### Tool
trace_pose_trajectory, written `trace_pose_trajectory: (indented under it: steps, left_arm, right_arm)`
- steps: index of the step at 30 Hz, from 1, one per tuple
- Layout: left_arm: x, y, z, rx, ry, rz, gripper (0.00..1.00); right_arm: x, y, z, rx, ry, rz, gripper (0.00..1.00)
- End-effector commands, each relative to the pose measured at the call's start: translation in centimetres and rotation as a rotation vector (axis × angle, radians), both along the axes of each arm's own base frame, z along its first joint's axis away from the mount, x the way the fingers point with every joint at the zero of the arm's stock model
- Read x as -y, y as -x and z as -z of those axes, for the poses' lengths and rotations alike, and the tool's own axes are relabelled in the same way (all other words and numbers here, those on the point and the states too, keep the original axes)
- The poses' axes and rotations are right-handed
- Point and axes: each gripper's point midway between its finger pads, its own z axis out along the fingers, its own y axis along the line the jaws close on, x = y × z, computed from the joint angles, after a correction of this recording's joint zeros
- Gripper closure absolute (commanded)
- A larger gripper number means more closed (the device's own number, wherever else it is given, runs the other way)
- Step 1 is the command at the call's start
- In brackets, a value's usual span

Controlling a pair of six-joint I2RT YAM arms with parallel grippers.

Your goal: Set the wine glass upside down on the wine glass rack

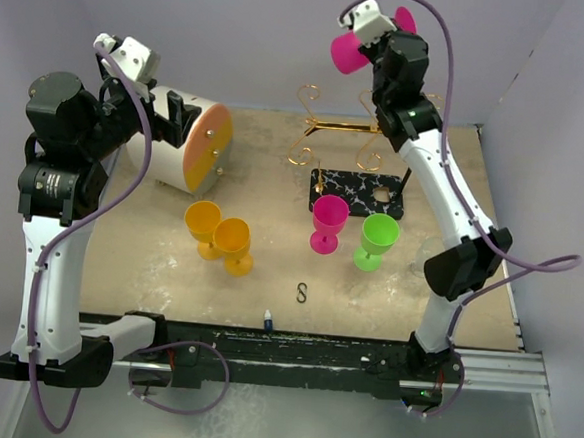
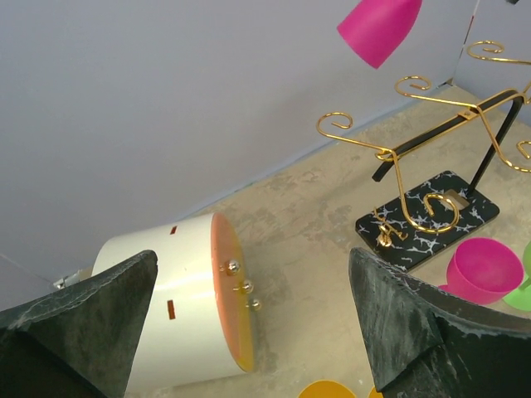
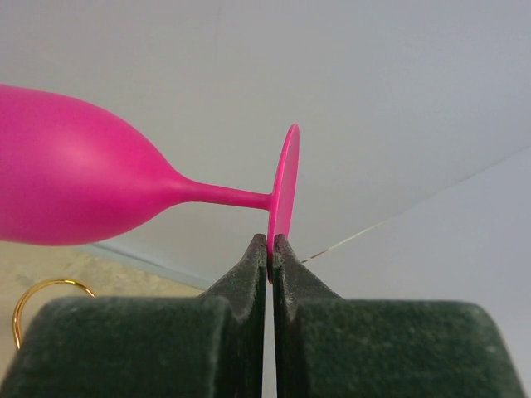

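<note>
A pink wine glass hangs in the air, lying sideways, above and behind the wine glass rack. My right gripper is shut on the rim of its round foot, with the bowl pointing left. The rack is a gold wire frame with curled hooks on a black marbled base; nothing hangs on it. One gold hook shows below the bowl. My left gripper is open and holds nothing. It is raised over the table's left side, facing the rack and the pink bowl.
A white cylinder with an orange face lies at the back left, close to the left gripper. Two orange glasses stand mid-left. A pink glass and a green one stand before the rack's base. A small S-hook lies near the front.
</note>
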Motion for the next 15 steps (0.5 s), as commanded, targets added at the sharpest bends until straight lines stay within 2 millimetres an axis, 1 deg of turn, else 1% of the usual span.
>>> trace_pose_trajectory:
  steps: [1,7,9,11,15]
  left_arm:
    - [0.0,0.8,-0.9,0.045,-0.024,0.011,0.01]
    - [0.0,1.1,-0.9,0.049,-0.027,0.022,0.01]
    - [0.0,1.2,-0.9,0.053,-0.032,0.022,0.01]
    - [-0.1,1.4,-1.0,0.058,-0.035,0.017,0.01]
    - [-0.4,1.6,-1.3,0.069,-0.042,0.003,0.01]
  right_arm:
    - [-1.8,-0.9,-1.2,0.058,0.171,-0.003,1.00]
    - [-4.3,-2.5,2.0,-0.003,0.351,-0.041,1.00]
    - [-5.1,-2.9,3.5,-0.042,0.405,-0.063,1.00]
    - [-5.7,-3.2,4.9,-0.067,0.458,-0.090,1.00]
    - [-6.9,-2.7,6.7,-0.085,0.540,-0.162,1.00]
